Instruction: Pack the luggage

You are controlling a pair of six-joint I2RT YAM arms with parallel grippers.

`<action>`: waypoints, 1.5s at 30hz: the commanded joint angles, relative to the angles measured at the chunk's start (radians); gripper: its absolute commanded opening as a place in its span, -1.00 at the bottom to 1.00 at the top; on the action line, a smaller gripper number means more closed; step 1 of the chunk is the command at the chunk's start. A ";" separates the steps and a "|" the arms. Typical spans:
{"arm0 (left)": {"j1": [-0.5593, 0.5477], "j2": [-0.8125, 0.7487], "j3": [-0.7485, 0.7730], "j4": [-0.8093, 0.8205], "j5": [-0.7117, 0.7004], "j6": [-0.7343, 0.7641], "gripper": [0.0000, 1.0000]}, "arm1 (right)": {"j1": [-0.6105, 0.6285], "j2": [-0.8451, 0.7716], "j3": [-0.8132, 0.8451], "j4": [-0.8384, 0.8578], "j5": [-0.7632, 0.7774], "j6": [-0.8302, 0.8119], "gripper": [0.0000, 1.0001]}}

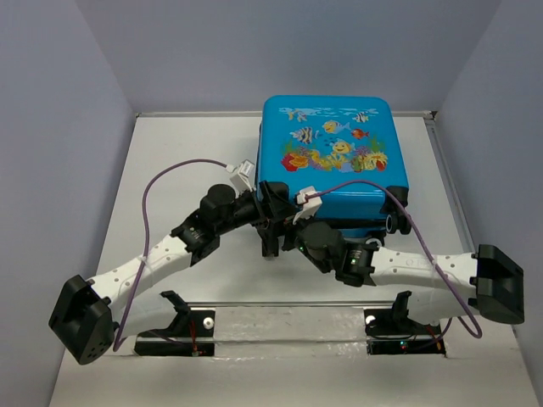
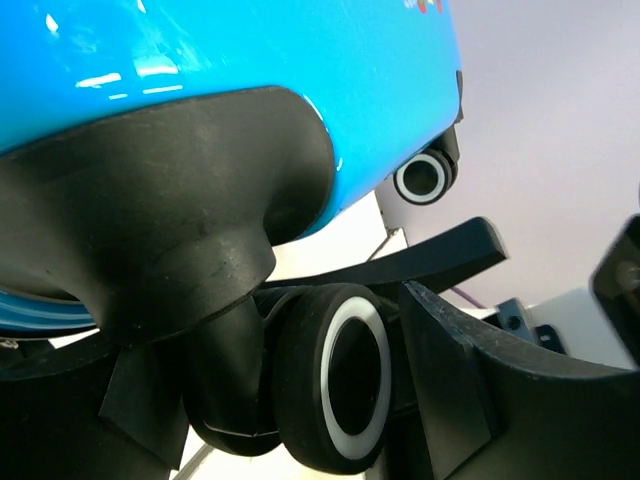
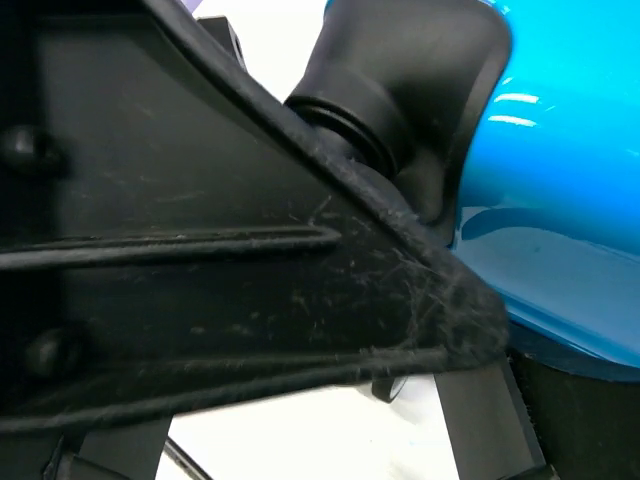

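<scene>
The luggage (image 1: 333, 153) is a bright blue hard-shell suitcase lying shut, fish print up, at the back centre of the table. Both grippers meet at its near left corner. My left gripper (image 1: 273, 225) is open, and in its wrist view a black wheel with a white ring (image 2: 335, 375) sits between the fingers of the left gripper (image 2: 320, 400), under the blue shell (image 2: 200, 50). My right gripper (image 1: 291, 219) is open beside it. In the right wrist view a black fitting and white table show at the right gripper (image 3: 290, 440), with the blue shell (image 3: 560, 150) to the right.
A second wheel (image 2: 425, 178) shows at the suitcase's near right corner. A broad scratched black part (image 3: 250, 260), apparently the other gripper, crosses the right wrist view. Grey walls enclose the white table (image 1: 170, 161). Purple cables (image 1: 157, 182) loop over both arms.
</scene>
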State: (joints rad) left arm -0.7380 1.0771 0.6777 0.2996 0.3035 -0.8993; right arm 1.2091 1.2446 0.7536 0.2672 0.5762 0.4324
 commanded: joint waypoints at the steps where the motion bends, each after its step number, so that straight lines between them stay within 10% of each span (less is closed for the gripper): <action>1: -0.023 -0.069 0.005 0.213 0.060 0.023 0.68 | -0.023 0.026 0.021 0.256 0.096 -0.044 0.91; 28: -0.023 -0.091 -0.026 0.141 -0.035 0.059 0.78 | -0.023 -0.074 -0.056 0.391 0.254 -0.135 0.78; 31: -0.023 -0.085 -0.030 0.139 -0.037 0.053 0.79 | -0.023 -0.060 -0.045 0.418 0.264 -0.158 0.46; 40: -0.023 -0.082 -0.023 0.148 -0.001 0.042 0.82 | -0.023 0.110 0.023 0.540 0.266 -0.187 0.69; 45: -0.023 -0.082 -0.040 0.151 0.011 0.046 0.82 | -0.023 0.128 -0.003 0.679 0.289 -0.207 0.00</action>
State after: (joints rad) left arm -0.7185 1.0317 0.6472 0.3336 0.1890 -0.9234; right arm 1.2175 1.3666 0.6933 0.6796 0.7551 0.2199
